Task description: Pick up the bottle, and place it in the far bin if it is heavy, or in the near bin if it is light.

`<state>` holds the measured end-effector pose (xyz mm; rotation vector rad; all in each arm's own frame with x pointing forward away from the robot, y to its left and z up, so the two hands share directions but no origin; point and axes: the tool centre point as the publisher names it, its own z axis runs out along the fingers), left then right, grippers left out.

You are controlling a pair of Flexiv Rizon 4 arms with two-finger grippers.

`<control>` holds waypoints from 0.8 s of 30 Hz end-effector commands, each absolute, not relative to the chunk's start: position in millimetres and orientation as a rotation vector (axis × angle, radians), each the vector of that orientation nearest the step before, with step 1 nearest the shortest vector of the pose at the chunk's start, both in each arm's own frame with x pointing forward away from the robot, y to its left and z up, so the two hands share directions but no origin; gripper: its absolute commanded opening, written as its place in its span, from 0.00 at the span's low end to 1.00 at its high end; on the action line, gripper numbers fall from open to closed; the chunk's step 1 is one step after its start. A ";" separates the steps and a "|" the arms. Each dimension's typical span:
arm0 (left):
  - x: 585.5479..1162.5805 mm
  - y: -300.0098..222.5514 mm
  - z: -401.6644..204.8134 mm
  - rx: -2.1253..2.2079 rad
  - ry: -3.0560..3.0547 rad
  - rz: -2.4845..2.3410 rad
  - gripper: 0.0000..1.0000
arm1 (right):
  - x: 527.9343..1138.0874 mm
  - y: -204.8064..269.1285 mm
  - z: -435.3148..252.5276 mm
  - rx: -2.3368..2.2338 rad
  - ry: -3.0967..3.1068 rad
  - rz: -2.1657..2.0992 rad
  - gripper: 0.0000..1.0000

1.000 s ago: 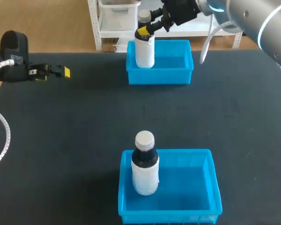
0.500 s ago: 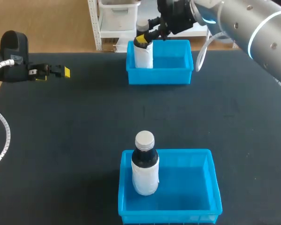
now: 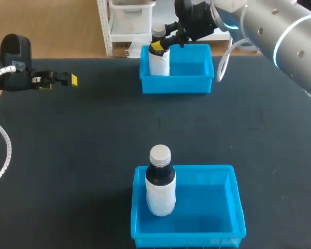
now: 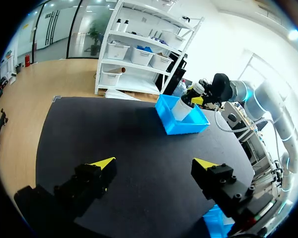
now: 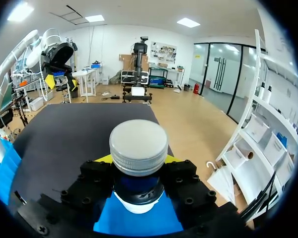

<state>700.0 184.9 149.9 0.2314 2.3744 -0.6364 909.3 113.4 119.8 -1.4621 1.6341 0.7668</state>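
Bottle (image 3: 159,58) has sunk lower into the left end of the far bin (image 3: 197,83), upper middle of frame, my right fingers (image 3: 156,47) still clenched on its neck, left fingers (image 4: 103,163) released, so I judge only letting go remains.

Silver right arm (image 3: 280,31) with black, yellow-tipped fingers (image 3: 156,47).

Head view looks down on the whole counter (image 3: 93,129). Left wrist sees the far bin (image 4: 183,124) distantly; right wrist, its bottle (image 5: 139,146) closely.
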 end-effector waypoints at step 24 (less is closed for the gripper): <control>700.0 185.0 149.9 0.231 2.374 -0.636 1.00 | 860.6 1.2 177.9 -1.490 1.781 0.826 1.00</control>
